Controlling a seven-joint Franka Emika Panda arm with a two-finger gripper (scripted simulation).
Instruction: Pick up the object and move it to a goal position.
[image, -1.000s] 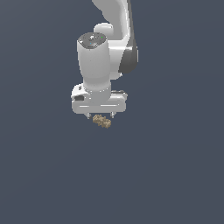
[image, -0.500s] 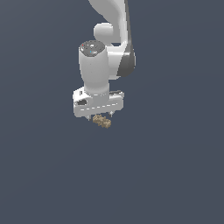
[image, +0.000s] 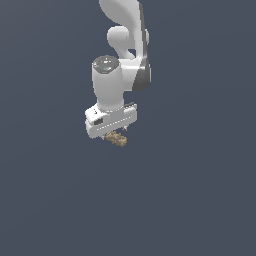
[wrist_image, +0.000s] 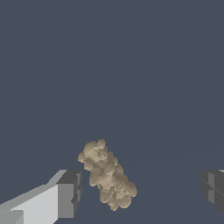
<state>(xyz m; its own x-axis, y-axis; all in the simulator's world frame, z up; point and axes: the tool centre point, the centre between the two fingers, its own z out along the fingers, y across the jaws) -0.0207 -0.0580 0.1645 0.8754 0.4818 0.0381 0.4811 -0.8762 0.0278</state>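
Note:
The object (wrist_image: 107, 175) is a small tan-brown, knobbly, elongated lump on the dark grey ground. It lies between the fingers of my gripper (wrist_image: 142, 192), much nearer one dark fingertip (wrist_image: 70, 192) than the other fingertip (wrist_image: 213, 189). The jaws stand wide apart and neither pad touches it. In the exterior view the white gripper (image: 116, 134) hangs straight down over the object (image: 118, 140), which pokes out just under the hand towards the exterior view's right.
A plain dark grey surface fills both views. The white arm (image: 125, 45) rises from the hand to the exterior view's top edge.
The hand has turned slightly and moved a little lower in the exterior view and the arm above it has swung. The object has stayed where it was, and the gripper stays open.

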